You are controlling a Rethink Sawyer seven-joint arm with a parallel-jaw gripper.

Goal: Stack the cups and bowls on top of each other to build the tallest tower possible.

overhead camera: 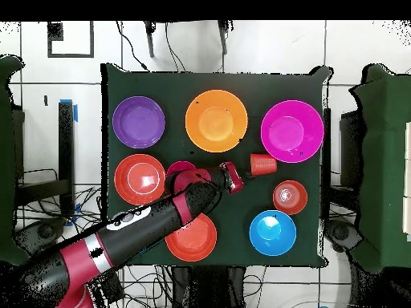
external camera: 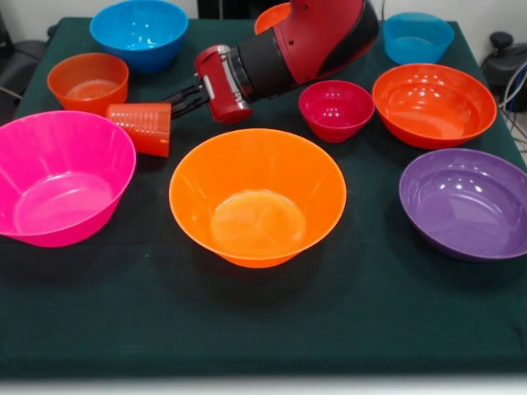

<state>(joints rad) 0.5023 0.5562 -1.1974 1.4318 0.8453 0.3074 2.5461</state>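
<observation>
The small orange-red tumbler [external camera: 142, 127] lies tilted on its side between the small orange bowl [external camera: 87, 82] and the large yellow-orange bowl [external camera: 257, 197], mouth towards the arm. My gripper [external camera: 183, 97] reaches its mouth rim from the right; whether it grips is unclear. In the overhead view the gripper [overhead camera: 243, 177] sits right beside the tumbler [overhead camera: 262, 164]. The large yellow-orange bowl [overhead camera: 216, 120] is empty. Around it stand the large pink bowl [external camera: 66, 177], purple bowl [external camera: 465, 202], orange-red bowl [external camera: 434, 103] and small magenta bowl [external camera: 335, 109].
A blue bowl [external camera: 138, 33] stands at the far left and a smaller blue bowl [external camera: 417, 37] at the far right. Another orange bowl [external camera: 272, 16] is partly hidden behind the arm [external camera: 313, 37]. The arm passes low over the magenta bowl.
</observation>
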